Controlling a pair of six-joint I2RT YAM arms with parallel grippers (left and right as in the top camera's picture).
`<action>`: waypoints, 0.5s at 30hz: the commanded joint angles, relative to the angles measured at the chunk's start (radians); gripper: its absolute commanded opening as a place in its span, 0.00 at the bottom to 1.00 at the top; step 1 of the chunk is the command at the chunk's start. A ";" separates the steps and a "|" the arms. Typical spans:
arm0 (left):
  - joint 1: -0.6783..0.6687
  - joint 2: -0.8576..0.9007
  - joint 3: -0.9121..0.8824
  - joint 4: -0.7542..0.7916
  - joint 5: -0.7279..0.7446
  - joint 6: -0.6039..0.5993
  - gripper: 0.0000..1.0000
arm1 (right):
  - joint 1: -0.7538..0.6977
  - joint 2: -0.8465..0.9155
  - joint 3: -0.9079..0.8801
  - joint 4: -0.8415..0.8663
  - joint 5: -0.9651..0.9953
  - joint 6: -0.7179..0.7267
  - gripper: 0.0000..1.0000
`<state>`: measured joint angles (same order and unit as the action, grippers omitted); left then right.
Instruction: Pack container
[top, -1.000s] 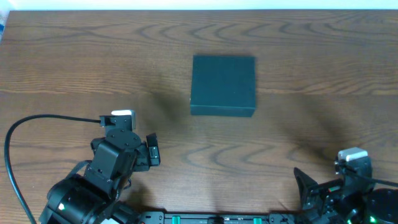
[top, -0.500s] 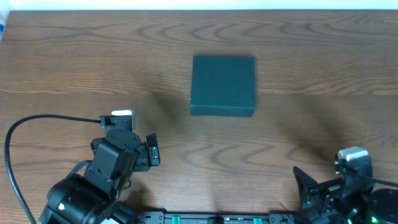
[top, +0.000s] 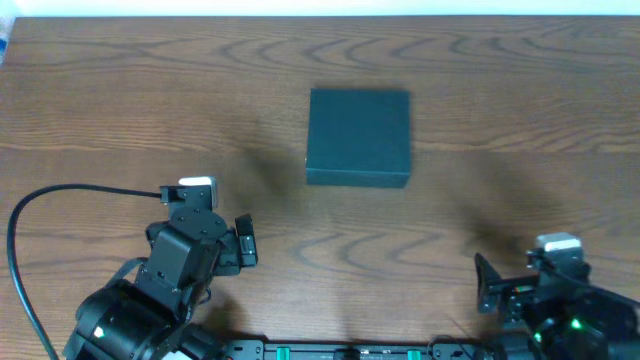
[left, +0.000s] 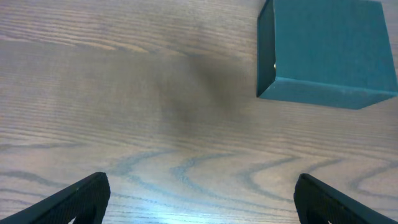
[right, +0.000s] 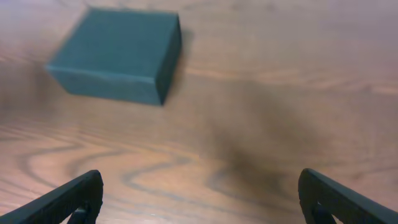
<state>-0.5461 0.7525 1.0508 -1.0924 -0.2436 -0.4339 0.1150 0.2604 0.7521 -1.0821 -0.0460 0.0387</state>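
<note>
Item: container (top: 358, 136), one dark teal square box, lid shut flat, no contents or packets in view. Location: bare wooden table (top: 120, 90), about mid-width, toward the far side, well apart from both arms. Orientation: sides square to the table edges; top nearly square, so no clear long axis to favour. Left gripper (left: 200, 198): fingers spread wide, holding nothing, low at the near left; the container lies ahead and to its right, the box's left wall and near wall facing it. Right gripper (right: 202, 198): fingers likewise spread wide and empty, at the near right; the container lies ahead and to its left, seen corner-on. Proximity: the left gripper appears somewhat nearer in the overhead view. Judgement: either arm must reach forward and inward toward the centre; the lid's hinge side cannot be told.
</note>
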 joint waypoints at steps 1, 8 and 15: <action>-0.004 -0.001 -0.009 -0.001 -0.014 -0.008 0.95 | -0.023 -0.044 -0.113 0.014 -0.055 -0.036 0.99; -0.004 -0.001 -0.009 -0.001 -0.015 -0.008 0.96 | -0.022 -0.087 -0.281 0.059 -0.093 -0.005 0.99; -0.004 -0.001 -0.009 -0.001 -0.014 -0.008 0.95 | -0.022 -0.144 -0.330 0.068 -0.061 -0.006 0.99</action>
<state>-0.5461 0.7528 1.0508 -1.0924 -0.2436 -0.4381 0.1009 0.1528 0.4339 -1.0195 -0.1196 0.0296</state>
